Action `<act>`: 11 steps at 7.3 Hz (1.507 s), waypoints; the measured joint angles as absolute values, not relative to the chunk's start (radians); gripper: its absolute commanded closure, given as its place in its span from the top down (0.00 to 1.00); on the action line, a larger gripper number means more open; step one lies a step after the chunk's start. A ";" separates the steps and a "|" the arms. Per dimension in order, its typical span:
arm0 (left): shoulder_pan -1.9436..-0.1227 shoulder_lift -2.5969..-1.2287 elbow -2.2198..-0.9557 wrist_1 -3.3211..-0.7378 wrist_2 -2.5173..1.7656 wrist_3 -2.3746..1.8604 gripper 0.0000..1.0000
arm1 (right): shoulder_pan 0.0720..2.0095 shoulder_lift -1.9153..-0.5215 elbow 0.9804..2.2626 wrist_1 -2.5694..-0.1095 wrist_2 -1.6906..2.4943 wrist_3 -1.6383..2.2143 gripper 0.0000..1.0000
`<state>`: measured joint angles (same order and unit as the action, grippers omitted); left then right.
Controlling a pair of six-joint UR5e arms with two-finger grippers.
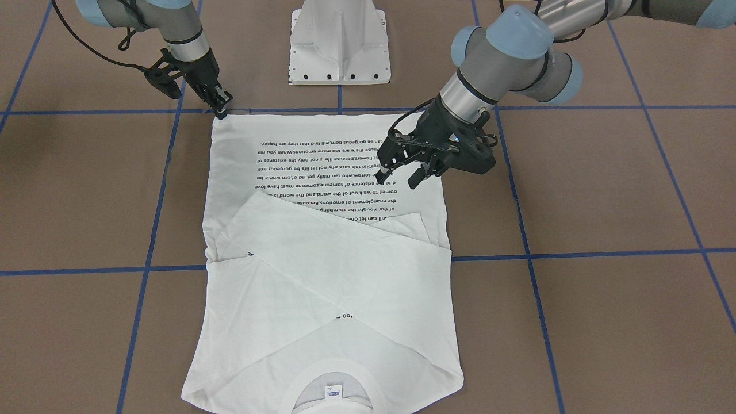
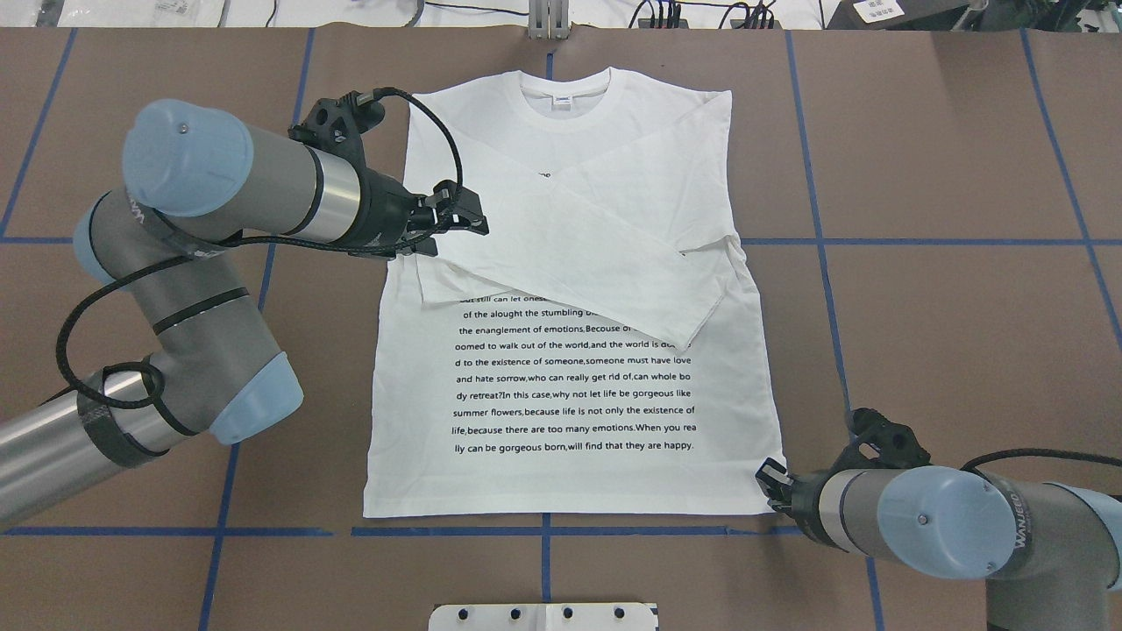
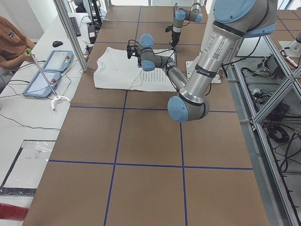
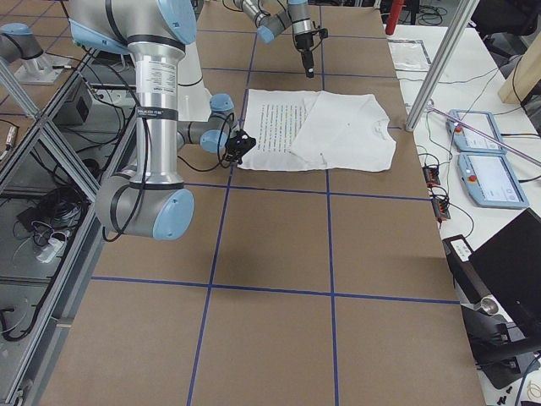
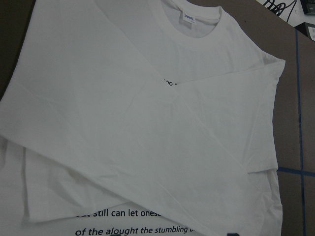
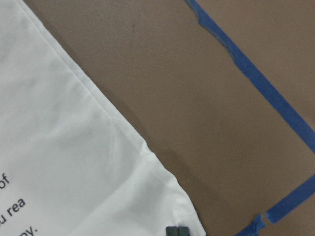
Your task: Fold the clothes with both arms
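Observation:
The white long-sleeved T-shirt lies flat on the brown table, print side up, collar at the far end. Both sleeves are folded across the chest. My left gripper hovers open over the shirt's edge by the folded sleeve cuff, holding nothing; its wrist view looks down on the crossed sleeves. At the near hem corner, my right gripper sits low on the table. In the right wrist view its pads are pressed together on the corner of the hem.
The white pedestal base stands behind the hem, between the arms. Blue tape lines grid the brown table. In the exterior left view, a person with a grabber stick sits at a side desk with two control tablets.

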<state>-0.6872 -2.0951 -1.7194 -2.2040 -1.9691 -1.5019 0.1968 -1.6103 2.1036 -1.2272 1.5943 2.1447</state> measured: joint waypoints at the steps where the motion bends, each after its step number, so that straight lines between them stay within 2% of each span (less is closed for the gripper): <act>1: -0.668 -2.057 -1.750 -2.199 -1.968 -1.528 0.79 | 0.197 -1.613 2.113 -1.227 1.595 2.145 0.00; 4: -0.447 -1.881 -1.941 -2.065 -1.786 -1.704 0.78 | 0.197 -1.613 2.129 -1.227 1.600 2.145 0.00; 6: -0.305 -1.841 -2.027 -1.892 -1.683 -1.790 0.76 | 0.198 -1.614 2.144 -1.227 1.604 2.145 0.00; 11: -0.211 -1.756 -2.020 -1.835 -1.635 -1.828 0.60 | 0.198 -1.615 2.148 -1.227 1.605 2.145 0.00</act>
